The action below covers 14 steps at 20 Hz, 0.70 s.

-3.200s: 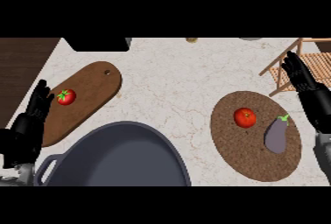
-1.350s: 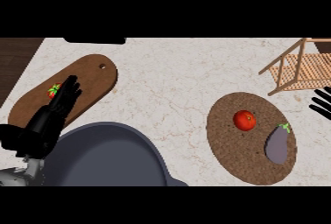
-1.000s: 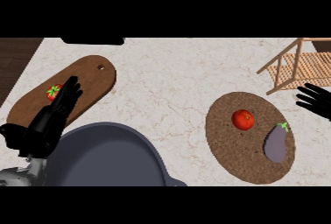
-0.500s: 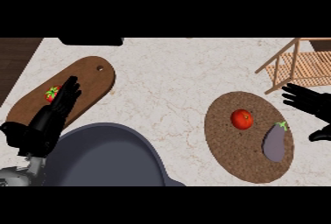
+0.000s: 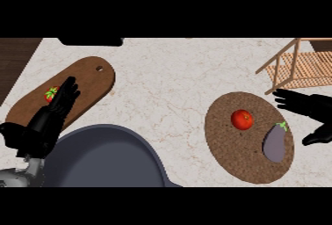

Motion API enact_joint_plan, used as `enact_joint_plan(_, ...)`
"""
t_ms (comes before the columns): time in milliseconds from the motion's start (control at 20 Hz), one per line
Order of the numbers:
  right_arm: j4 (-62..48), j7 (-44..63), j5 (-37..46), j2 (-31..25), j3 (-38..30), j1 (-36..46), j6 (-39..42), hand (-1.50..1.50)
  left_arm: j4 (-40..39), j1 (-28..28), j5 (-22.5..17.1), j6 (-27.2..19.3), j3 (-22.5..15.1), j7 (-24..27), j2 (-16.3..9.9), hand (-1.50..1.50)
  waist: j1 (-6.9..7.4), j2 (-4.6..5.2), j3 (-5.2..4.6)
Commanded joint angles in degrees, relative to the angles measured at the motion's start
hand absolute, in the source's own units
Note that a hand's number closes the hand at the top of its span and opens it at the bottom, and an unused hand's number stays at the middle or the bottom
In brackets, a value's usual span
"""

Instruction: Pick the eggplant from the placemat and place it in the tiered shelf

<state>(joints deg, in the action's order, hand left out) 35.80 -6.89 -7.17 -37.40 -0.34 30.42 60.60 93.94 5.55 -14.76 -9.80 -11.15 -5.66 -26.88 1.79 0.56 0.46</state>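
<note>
Two black hands are seen over a pale marble counter (image 5: 175, 83). The right hand (image 5: 310, 107) is seen at the right edge, just above the round brown placemat (image 5: 227, 140). Its fingers (image 5: 285, 94) are spread out straight and its thumb (image 5: 318, 139) is stuck out lower down, so the hand is open and nothing is held in it. The purple eggplant (image 5: 275, 143) is laid on the right part of the placemat, with its green stem pointed up toward the hand. The eggplant is found to the left of and below the fingers and the thumb and is not touched by them. A red tomato (image 5: 242, 119) is set on the same placemat, just to the left of the eggplant.

The wooden tiered shelf (image 5: 299, 66) is seen in the top right corner, near the right hand. Nothing can be seen on its slats.

The left hand (image 5: 50, 114) is seen at the left side, laid over a long wooden cutting board (image 5: 91, 83). Its fingers are held straight and pointed up the board, so it is open too. A second small red tomato (image 5: 51, 93) with a green top is partly hidden beside those fingers. It cannot be told if it is touched.

A big dark grey pan (image 5: 103, 158) is seen at the bottom left, just beside the left arm. A strip of dark wood (image 5: 16, 57) is seen at the far left edge.
</note>
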Motion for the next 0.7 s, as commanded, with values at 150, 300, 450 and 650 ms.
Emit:
enact_joint_plan(150,0.6,-12.9,10.2,0.1,4.8,-0.1,2.1,-1.50,-0.6,-0.8,-0.4,1.8,1.8,1.5,0.0,0.00,0.07,0.09,-0.23)
enact_joint_plan(300,-2.2,-15.8,14.5,-1.1,6.7,1.4,0.1,-1.50,1.6,-1.0,2.0,-0.6,-0.7,-0.5,2.2,0.00,0.32,0.18,-0.19)
enact_joint_plan(450,-1.8,-19.2,16.3,-0.8,9.0,-0.5,-0.5,-1.50,1.3,-1.0,-0.7,2.3,2.0,0.4,0.4,0.00,0.11,0.06,-0.23)
enact_joint_plan(650,-3.4,-21.1,17.9,-0.8,11.6,-0.4,-0.5,-1.50,-1.1,2.6,-0.7,1.4,2.2,-2.0,1.9,0.00,-0.40,0.21,-0.22)
